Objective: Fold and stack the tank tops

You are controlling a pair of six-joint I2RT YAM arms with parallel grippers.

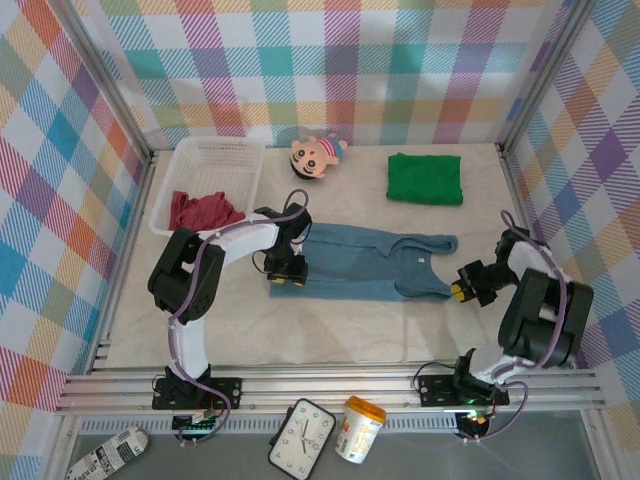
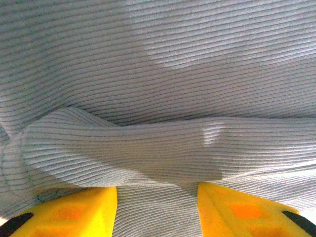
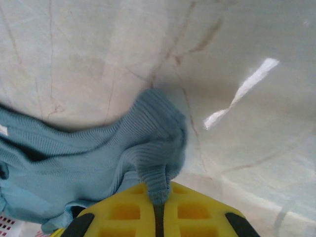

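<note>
The dusty blue-grey tank top lies spread flat mid-table, straps pointing right. My left gripper rests on its left hem; in the left wrist view its yellow fingers stand apart, open, with the ribbed cloth rucked into a raised fold between and just beyond them. My right gripper is at the strap end. The right wrist view shows it shut on a bunched strap of the blue-grey tank top. A bright green tank top lies folded at the back right. A dark red one lies in the basket's front.
A white mesh basket stands at the back left, with a big-headed doll beside it. Plaid walls and metal rails close in the table. A clock and an orange-lidded tub lie below the front rail.
</note>
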